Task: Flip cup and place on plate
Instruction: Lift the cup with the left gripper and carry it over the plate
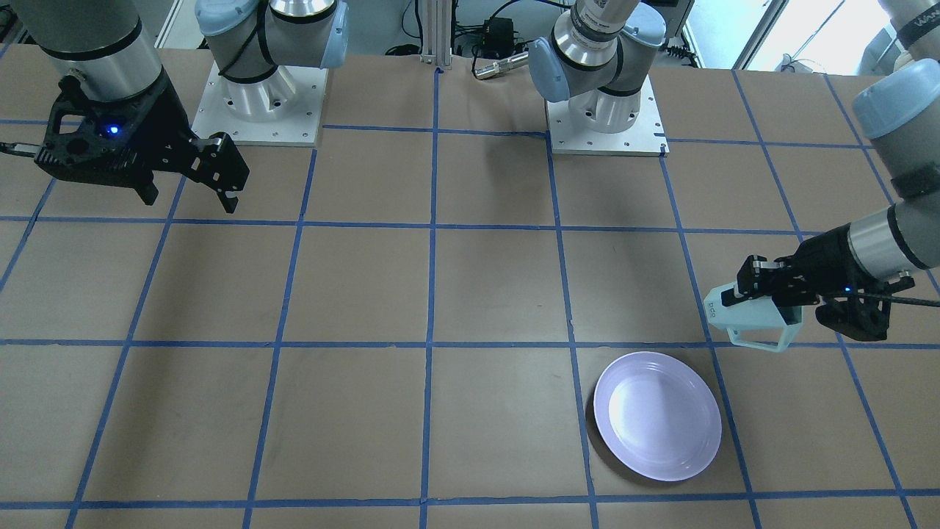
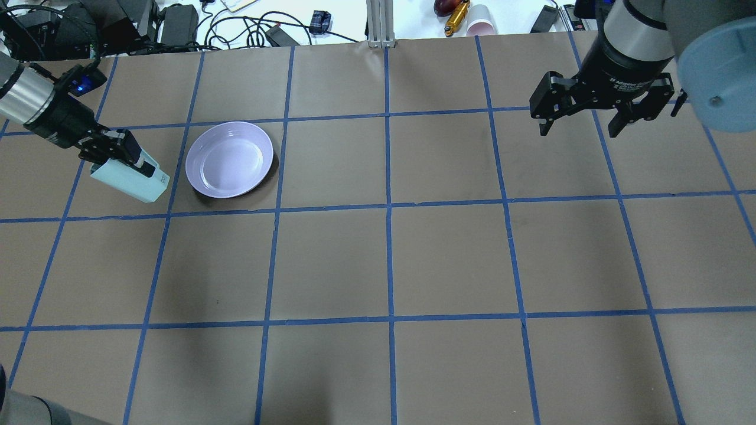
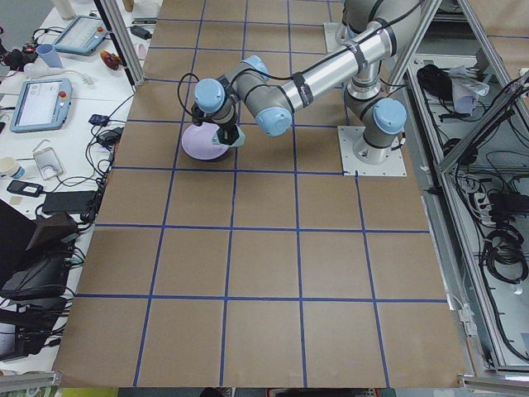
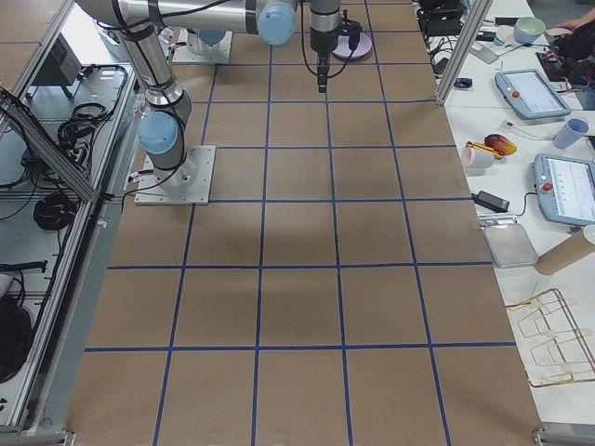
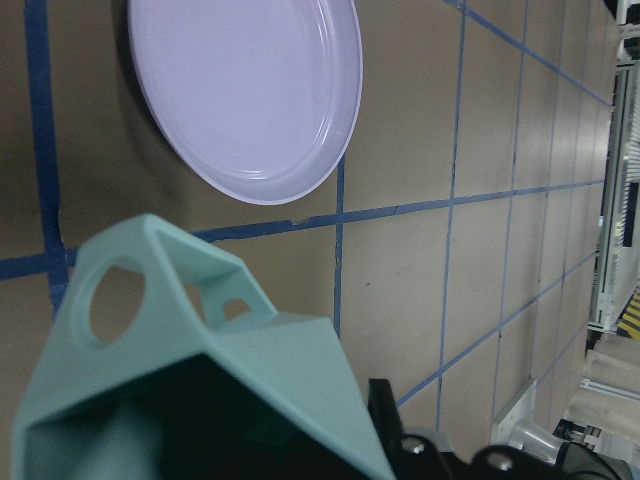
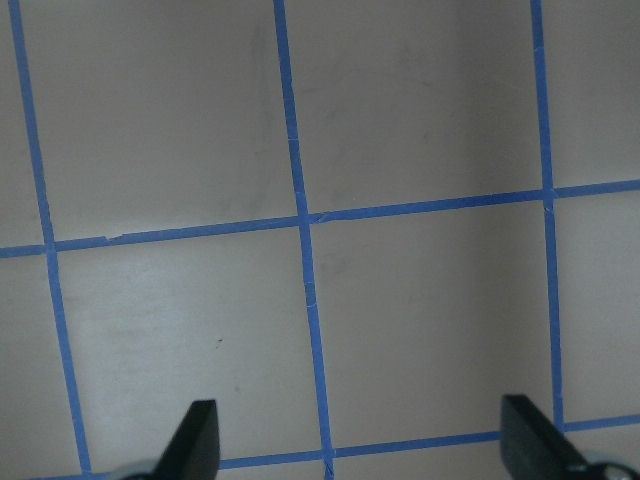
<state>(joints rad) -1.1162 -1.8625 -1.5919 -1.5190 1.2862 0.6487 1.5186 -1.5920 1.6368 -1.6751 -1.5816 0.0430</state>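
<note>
Left gripper (image 2: 127, 154): it's pinching the cup, fingers pressing on its wall, arm coming in from 9 o'clock in the overhead view.
Cup (image 2: 127, 184): it's lying on its side in that grip, lettered base pointing toward 4 o'clock in the overhead view; in the front-facing view the handle is hanging at 6 o'clock.
Plate (image 2: 230, 158): it's sitting flat on the table, right way up, near the cup at about 3 o'clock from it in the overhead view, and the 2 are not touching.
Right gripper (image 2: 579, 131): it's hanging with its 2 fingers spread wide, gripping nothing, well apart from the plate at 3 o'clock.
Table (image 2: 449, 260): brown surface, blue tape dividing it into squares.
</note>
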